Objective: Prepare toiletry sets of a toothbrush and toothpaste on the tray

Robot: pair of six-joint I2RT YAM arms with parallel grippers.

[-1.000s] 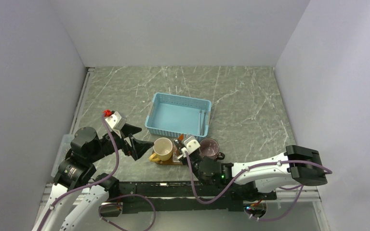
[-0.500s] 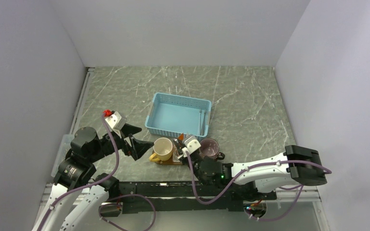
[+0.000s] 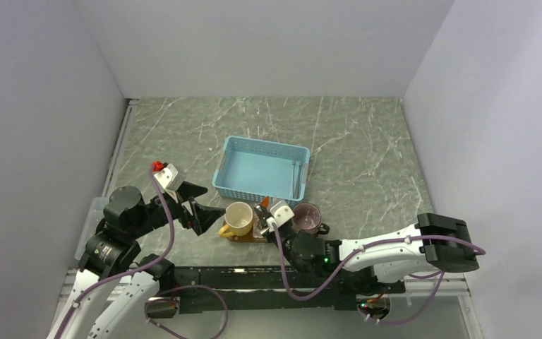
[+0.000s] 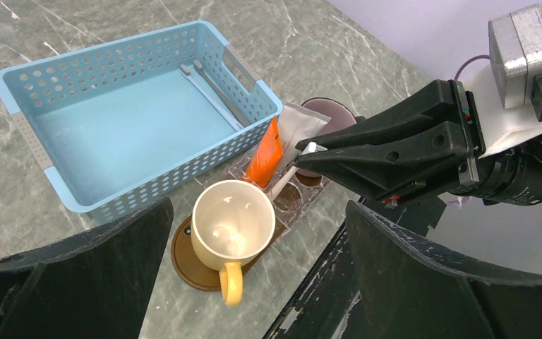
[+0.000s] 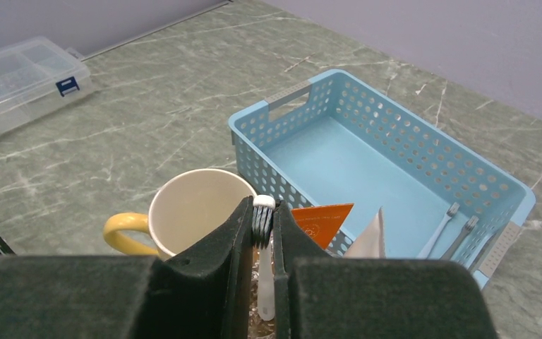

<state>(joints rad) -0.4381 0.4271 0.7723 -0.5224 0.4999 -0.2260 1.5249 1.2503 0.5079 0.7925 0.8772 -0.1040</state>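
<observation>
Pinches toothbrush (image 5: 264,279) in right gripper (image 5: 263,219) — right of yellow mug (image 4: 233,222) on tray (image 4: 183,256) (holds left gripper (image 3: 209,204) spread wide).

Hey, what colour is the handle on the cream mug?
Yellow. The mug handle shows best in the left wrist view.
</observation>
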